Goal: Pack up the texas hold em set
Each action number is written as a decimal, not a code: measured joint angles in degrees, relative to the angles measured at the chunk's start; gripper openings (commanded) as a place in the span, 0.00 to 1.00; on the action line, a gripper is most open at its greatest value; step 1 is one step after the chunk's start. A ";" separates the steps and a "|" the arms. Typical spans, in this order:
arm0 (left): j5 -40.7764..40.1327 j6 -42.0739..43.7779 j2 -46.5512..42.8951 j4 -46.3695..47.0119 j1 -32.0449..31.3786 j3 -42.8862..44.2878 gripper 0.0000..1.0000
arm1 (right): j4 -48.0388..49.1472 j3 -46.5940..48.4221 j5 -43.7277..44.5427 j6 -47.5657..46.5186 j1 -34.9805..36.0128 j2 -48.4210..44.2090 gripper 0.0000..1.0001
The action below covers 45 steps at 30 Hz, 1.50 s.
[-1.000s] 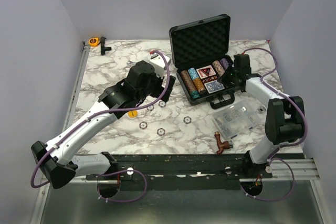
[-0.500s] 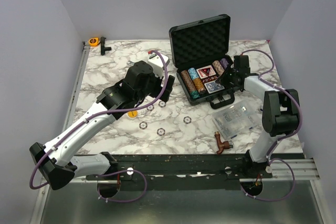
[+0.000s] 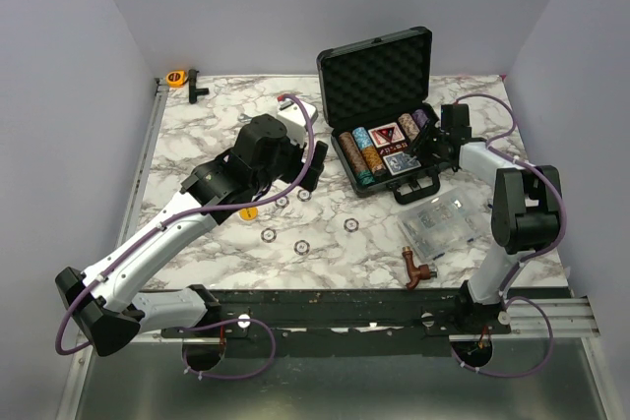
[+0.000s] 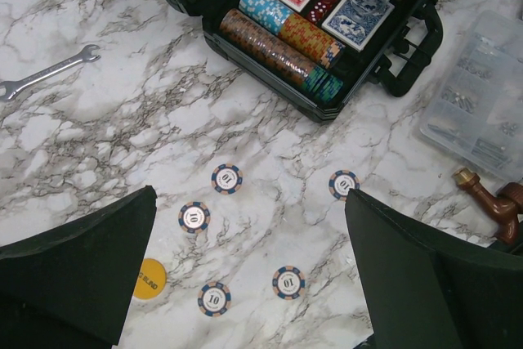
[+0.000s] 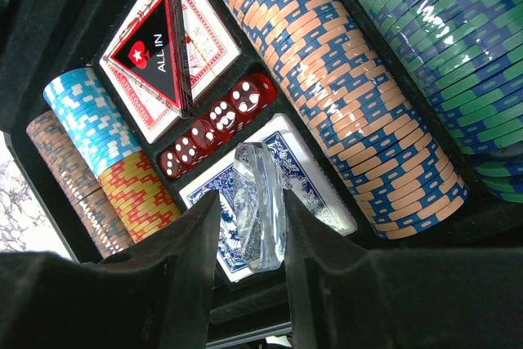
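Note:
The black case [image 3: 379, 74] lies open at the back right, its tray [image 4: 270, 79] holding rows of striped chips [image 5: 359, 96], a red deck [image 5: 208, 34], red dice [image 5: 216, 124] and a blue deck [image 5: 319, 177]. My right gripper [image 5: 249, 202] hangs over the blue deck. A clear round disc [image 5: 260, 202] stands on edge between its fingers, with a gap on the left side. My left gripper [image 4: 249, 202] is wide open above several loose chips [image 4: 226, 178] and a yellow disc [image 4: 149, 278] on the marble.
A clear compartment box [image 3: 440, 223] and a brown pipe fitting [image 3: 417, 268] lie in front of the case. A wrench [image 4: 49, 71] rests on the marble left of the case. A yellow tape measure [image 3: 176, 77] sits in the far left corner.
The right gripper's jaws have spread apart from the clear disc, which they pinched before. The right arm shifted slightly at the case's edge. The left arm barely moved.

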 measured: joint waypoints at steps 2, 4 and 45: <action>0.17 -0.04 0.00 0.02 0.02 0.00 0.98 | -0.04 0.00 0.07 0.02 0.00 0.00 0.39; 0.42 -0.07 0.00 0.00 0.02 0.00 0.98 | -0.24 0.00 0.35 -0.02 0.02 0.00 0.41; 5.84 -4.44 1.53 1.22 4.57 -1.11 0.99 | -7.74 -11.50 3.56 -0.83 34.67 -18.38 0.74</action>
